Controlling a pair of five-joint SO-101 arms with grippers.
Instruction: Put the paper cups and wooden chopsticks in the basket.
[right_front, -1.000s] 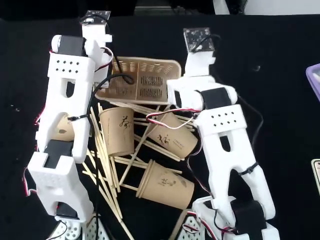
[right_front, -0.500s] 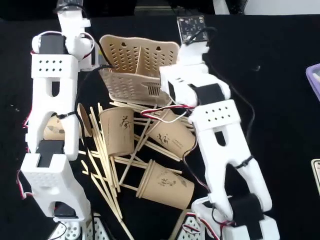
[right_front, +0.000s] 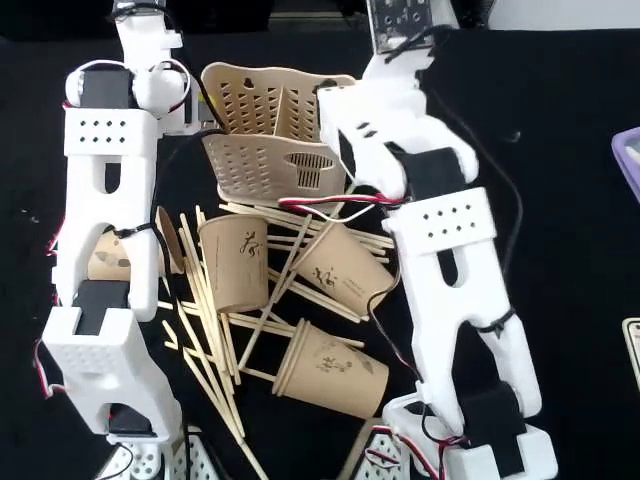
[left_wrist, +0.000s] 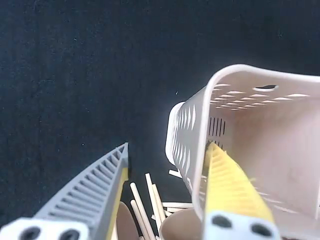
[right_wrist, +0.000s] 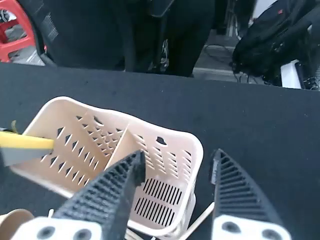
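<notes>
Your left gripper (left_wrist: 167, 148) is open, straddling one end wall of the basket (right_front: 265, 165): its yellow finger (left_wrist: 227, 190) sits inside and its grey-backed finger (left_wrist: 95, 200) outside over the black table (right_front: 560, 200). Whether either finger presses on the wall, you cannot tell. Your right gripper (right_wrist: 177, 157) is open as well. Its two black ribbed fingers (right_wrist: 112, 192) are spread, with the opposite end of the basket seen between them. Whether they touch it is not clear.

The basket is a pale beige plastic one with rows of narrow slots cut in its walls and small oval holes in the far long wall. A solid divider splits it into two compartments. It sits at the 12 o'clock side of the table, between the two arms, tipped so that its long side wall faces 6 o'clock.

The paper cups and chopsticks (right_front: 210, 330) lie in a pile on the table at 6 o'clock of the basket. The cups are brown with a small dark print, and all lie on their sides. The centre cup (right_front: 235, 262) has its mouth toward 12 o'clock. The right cup (right_front: 345, 270) lies at its 3 o'clock, under the red, white and black wires of your right arm. The near cup (right_front: 330, 368) lies at 5 o'clock with its mouth toward 9 o'clock. The left cup (right_front: 110, 255) lies at 9 o'clock, partly hidden by your left arm. The chopsticks are thin, pale wooden sticks, scattered and crossing under and between the cups, most of them running from 12 toward 6 o'clock.
</notes>
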